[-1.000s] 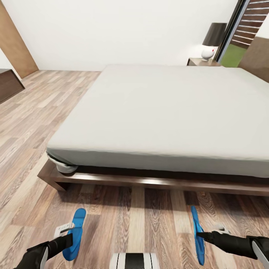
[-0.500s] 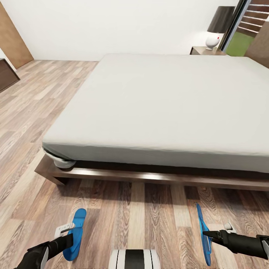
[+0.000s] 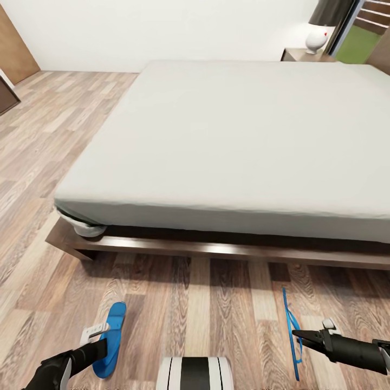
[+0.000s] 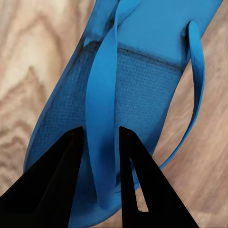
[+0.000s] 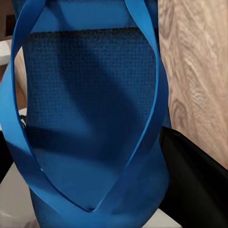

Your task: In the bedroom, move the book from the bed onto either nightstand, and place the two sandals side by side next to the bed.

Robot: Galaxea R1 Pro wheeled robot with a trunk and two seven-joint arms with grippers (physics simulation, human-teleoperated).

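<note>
As both arms hung low before the bed (image 3: 244, 141), the left gripper (image 3: 103, 338) was clamped on one sandal's strap (image 4: 102, 123), the right gripper (image 3: 299, 337) on the other sandal (image 3: 290, 336), held edge-on. Count: two sandals, one bed, one lamp (image 3: 319, 30) on one nightstand (image 3: 303, 54). Wood-plank floor (image 3: 216, 314); white walls.

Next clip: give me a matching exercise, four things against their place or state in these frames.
Things:
1. left sandal
2. right sandal
3. lamp
4. mattress

States:
A. on the nightstand beyond the bed
B. bare, pale grey
C. held flat, strap side facing up
D. held on edge, seen as a thin strip

Pairs: 1-C, 2-D, 3-A, 4-B. The left gripper pinches a strap; the right gripper grips its sandal.
</note>
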